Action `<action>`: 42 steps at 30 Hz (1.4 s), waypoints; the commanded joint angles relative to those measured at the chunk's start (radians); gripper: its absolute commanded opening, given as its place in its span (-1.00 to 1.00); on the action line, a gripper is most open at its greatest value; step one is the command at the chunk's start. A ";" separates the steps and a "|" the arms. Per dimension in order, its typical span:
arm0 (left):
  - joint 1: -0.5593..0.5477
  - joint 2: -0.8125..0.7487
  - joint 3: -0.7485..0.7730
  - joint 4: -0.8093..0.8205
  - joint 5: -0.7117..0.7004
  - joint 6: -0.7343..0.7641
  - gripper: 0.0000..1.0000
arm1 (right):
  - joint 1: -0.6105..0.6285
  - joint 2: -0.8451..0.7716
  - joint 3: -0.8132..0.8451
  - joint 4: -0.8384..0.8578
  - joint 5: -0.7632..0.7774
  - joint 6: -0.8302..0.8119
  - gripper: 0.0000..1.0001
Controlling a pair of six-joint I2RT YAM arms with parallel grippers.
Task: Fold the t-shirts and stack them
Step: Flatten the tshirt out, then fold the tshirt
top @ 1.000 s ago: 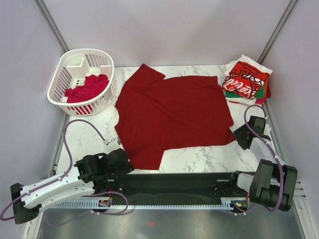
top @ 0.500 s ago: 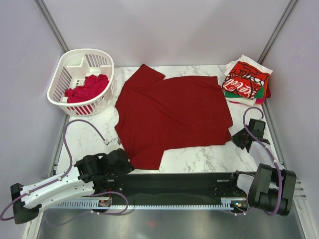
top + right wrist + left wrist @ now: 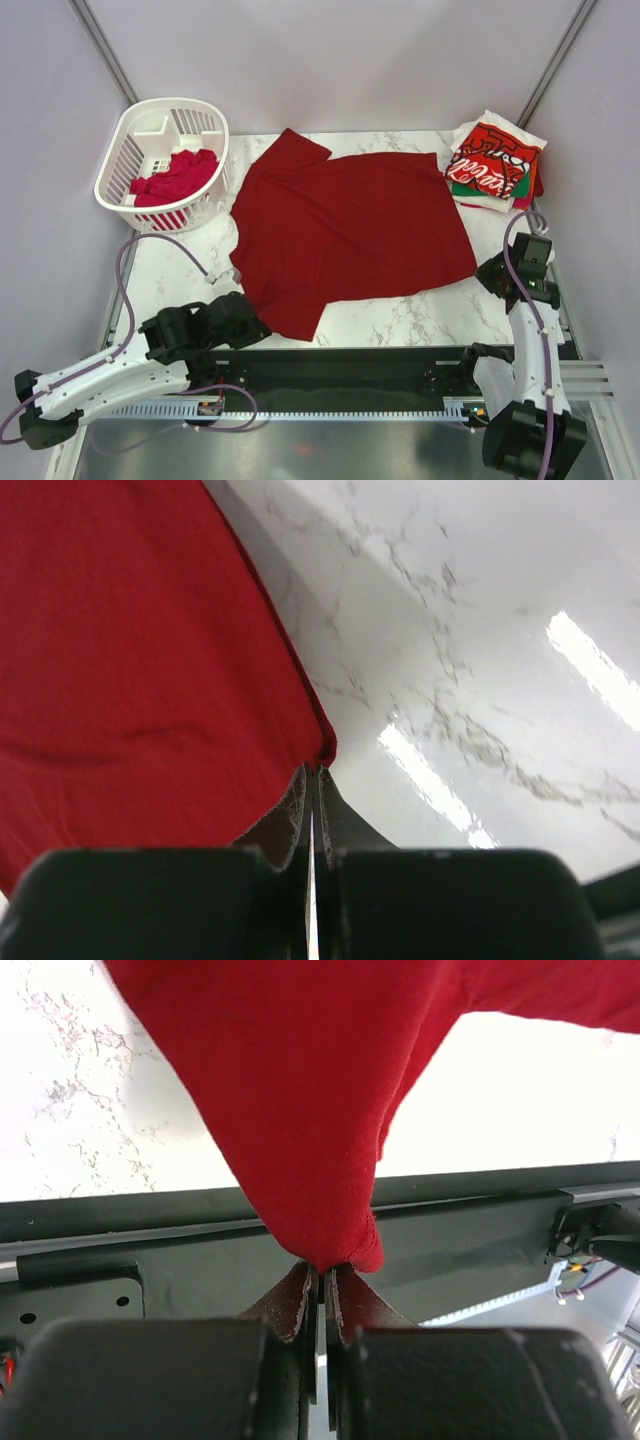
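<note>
At the table's near edge, the left gripper and right gripper each pinch tight on a near corner of the red tee, which lies spread mid-table. Beyond, a basket holding a crumpled tee stands just beside its left sleeve, and a folded stack sits near its far-right corner.

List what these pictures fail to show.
- Top external: how many folded t-shirts are stacked; the layers overlap and are too small to count.
- Top external: whether the crumpled red cloth in the basket is one garment; it is bunched.
- Wrist views: the dark red t-shirt beyond its pinched corners; cut off by the frame edges.
</note>
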 commanded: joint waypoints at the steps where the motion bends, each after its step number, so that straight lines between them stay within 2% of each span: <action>1: 0.000 -0.005 0.068 -0.058 0.011 -0.006 -0.95 | -0.006 -0.095 0.023 -0.186 0.006 0.033 -1.00; 7: 0.000 -0.039 0.191 -0.194 0.023 -0.025 -0.96 | 0.000 -0.119 0.025 -0.236 -0.023 0.028 -1.00; 15: 0.000 -0.084 0.269 -0.395 0.033 -0.067 -0.95 | 0.045 -0.123 0.072 -0.277 -0.031 0.013 -1.00; 22: 0.001 -0.114 0.343 -0.485 0.016 -0.078 -0.95 | 0.083 -0.149 0.104 -0.308 0.026 -0.002 -1.00; 26: 0.003 -0.058 0.400 -0.451 -0.049 -0.014 -0.95 | 0.081 -0.100 0.156 -0.250 0.027 -0.004 -1.00; 30: 0.001 0.086 0.493 -0.351 -0.131 0.215 -0.95 | 0.083 -0.011 0.224 -0.159 -0.017 0.023 -1.00; 35: 0.024 0.425 0.671 -0.285 -0.181 0.515 -0.95 | 0.083 0.134 0.287 -0.044 -0.016 0.050 -1.00; 37: 0.134 0.526 0.693 -0.194 -0.077 0.702 -0.95 | 0.083 0.174 0.316 -0.015 -0.005 0.048 -1.00; 38: 0.257 0.547 0.687 -0.154 0.066 0.765 -0.95 | 0.081 0.215 0.324 0.008 0.000 0.047 -1.00; 39: 0.321 0.564 0.680 -0.085 0.130 0.864 -0.95 | 0.083 0.236 0.339 0.019 0.003 0.045 -1.00; 42: 0.511 0.642 0.667 -0.022 0.276 0.980 -0.95 | 0.083 0.314 0.357 0.067 0.001 0.036 -1.00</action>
